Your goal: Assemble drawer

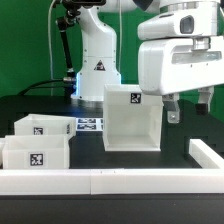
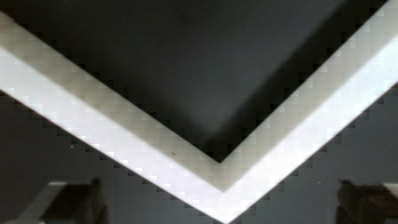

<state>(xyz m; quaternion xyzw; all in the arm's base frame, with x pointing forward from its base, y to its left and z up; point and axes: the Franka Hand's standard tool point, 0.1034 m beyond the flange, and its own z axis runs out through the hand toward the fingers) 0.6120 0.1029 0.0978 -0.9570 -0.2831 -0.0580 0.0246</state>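
So the tall white casing of the drawer stands upright pretty much dead center of the frame on the dark counter, with its open side facing the camera and a square tag up on its top edge. The two shallow trays are over at the lower left, the near tray just in front of the far tray, both right side up and both outside the casing. The marker board lies flat between the trays and the casing. The claw hangs at the upper right, just beside the casing's top corner, released and gripping nothing. In the wrist view the claw has its dark fingers spread wide over a blurry white V-shaped corner, and I can't tell which part that is. The low border wall runs along the bottom.
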